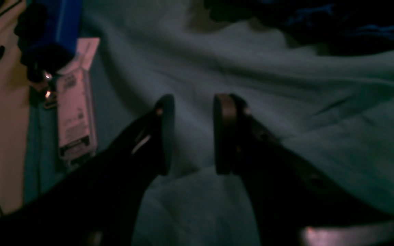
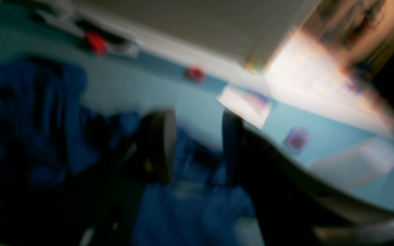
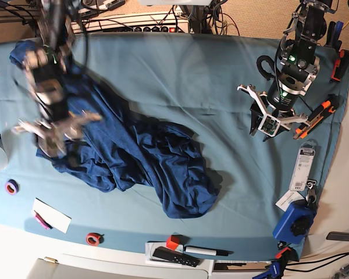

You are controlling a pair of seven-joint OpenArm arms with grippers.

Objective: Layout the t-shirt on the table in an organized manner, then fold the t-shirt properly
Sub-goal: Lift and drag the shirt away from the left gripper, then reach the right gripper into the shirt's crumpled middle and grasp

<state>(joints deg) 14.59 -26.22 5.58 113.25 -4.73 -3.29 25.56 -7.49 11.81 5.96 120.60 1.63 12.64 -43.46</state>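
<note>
The shirt (image 3: 134,157) lay bunched on the desk (image 3: 180,75); both arms' fingers (image 1: 164,133) stood apart, empty; best pinch one hem corner and draw outward

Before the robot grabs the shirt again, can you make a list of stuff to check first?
1. t-shirt spread flat: not ok, it lies bunched and wrinkled.
2. left gripper empty: ok, jaws apart over bare table cloth.
3. right gripper over the shirt: ok, blue cloth shows below it.
4. Right gripper holding cloth: no, the jaws are apart and empty.
5. Shirt fully on the table: ok.
</note>
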